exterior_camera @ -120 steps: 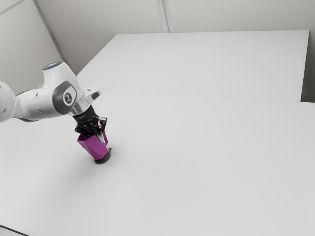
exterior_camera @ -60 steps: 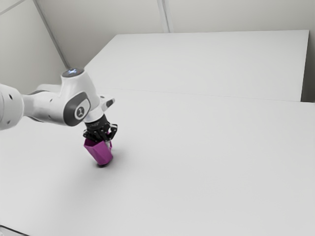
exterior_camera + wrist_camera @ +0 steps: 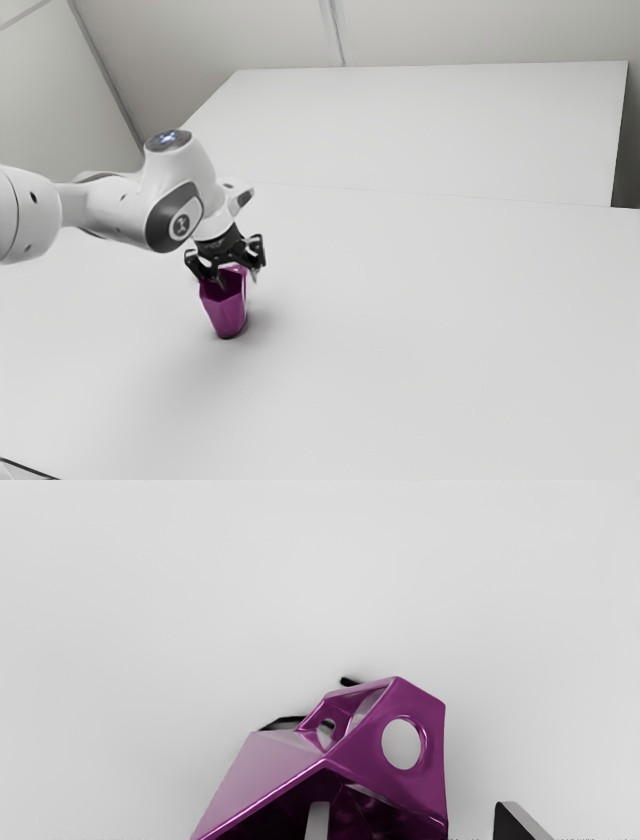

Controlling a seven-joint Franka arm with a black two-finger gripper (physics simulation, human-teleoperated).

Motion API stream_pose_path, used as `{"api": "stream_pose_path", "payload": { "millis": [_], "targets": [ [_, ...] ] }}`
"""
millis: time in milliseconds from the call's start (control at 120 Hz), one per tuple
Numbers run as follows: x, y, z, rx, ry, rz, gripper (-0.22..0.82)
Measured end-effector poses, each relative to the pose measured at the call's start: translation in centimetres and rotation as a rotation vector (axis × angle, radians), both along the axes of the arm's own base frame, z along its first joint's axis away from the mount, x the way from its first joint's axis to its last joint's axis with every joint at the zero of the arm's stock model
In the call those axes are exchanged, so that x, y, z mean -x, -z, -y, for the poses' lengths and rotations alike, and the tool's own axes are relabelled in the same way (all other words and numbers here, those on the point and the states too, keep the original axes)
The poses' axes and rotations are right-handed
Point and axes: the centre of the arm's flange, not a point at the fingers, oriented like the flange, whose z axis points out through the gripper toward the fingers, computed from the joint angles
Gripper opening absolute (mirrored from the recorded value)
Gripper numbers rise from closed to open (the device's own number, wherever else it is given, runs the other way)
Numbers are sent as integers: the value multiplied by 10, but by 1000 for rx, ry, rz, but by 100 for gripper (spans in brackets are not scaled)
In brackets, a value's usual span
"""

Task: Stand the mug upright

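A purple faceted mug [image 3: 226, 309] is close to vertical in the exterior view, with its opening up and its base at the tabletop; a slight lean cannot be ruled out. My gripper [image 3: 238, 279] is over its rim with the fingers spread. In the wrist view the gripper [image 3: 419, 820] straddles one wall of the mug [image 3: 360, 745]: one finger reaches into the dark opening, the other stands outside with a gap beside the wall. The handle with its round hole faces the camera. Part of the mug's lower body is hidden.
The wide white table [image 3: 430, 340] extends around the mug. A pale panel [image 3: 420, 130] rises behind it, and a dark cable [image 3: 30, 469] crosses the exterior view's lower left corner.
The mug has shifted toward the exterior view's right and swung from a clear tilt to nearly vertical. My hand moved the same way, and its fingers have spread, letting go of the mug.
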Motion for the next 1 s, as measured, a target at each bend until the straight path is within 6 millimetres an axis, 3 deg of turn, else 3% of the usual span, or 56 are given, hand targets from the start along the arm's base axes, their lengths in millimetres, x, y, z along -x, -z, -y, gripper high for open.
{"api": "stream_pose_path", "payload": {
  "millis": [158,375,492,700,783,875,1000],
  "targets": [
    [-8,-21,11,1,20,12,46],
    [-15,-48,16,0,42,20,55],
    [-23,-74,-2,-4,35,21,58],
    [-34,-137,-58,-23,43,19,59],
    [-38,-171,-75,-38,68,25,60],
    [-37,-208,-83,-49,108,28,60],
    [-33,-241,-78,-56,182,18,60]
  ]
}}
